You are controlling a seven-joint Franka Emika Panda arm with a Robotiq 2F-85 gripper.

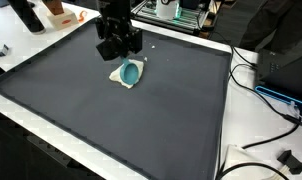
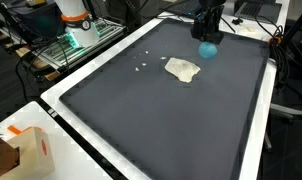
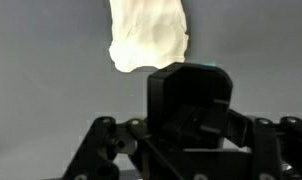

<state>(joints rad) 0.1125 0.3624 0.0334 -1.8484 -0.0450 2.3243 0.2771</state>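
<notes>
gripper (image 2: 207, 38) hangs low over the far end of the dark mat (image 2: 141, 115), and right under it is a small teal rounded object (image 2: 207, 49), a ball or little cup, too small to say which. in both exterior views the teal piece sits tight against the fingertips, and the fingers are clamped on it. the wrist view is no help: only dark gripper body, with the fingertips lost in shadow.

just beside it lies a whitish slab of dough or modelling clay, flat on the mat. from one angle there's a clear gap between the dough and the teal piece. in an exterior view the teal object (image 1: 130, 72) overlaps the dough, so i'd judge it's off the mat. the wrist view shows the dough (image 3: 149, 35) ahead of the gripper.

handling call: the teal piece looks light, smooth and curved, so it's likely to squirt out of a shallow pinch. best taken across its widest part. the dough is soft and dents or tears.
</notes>
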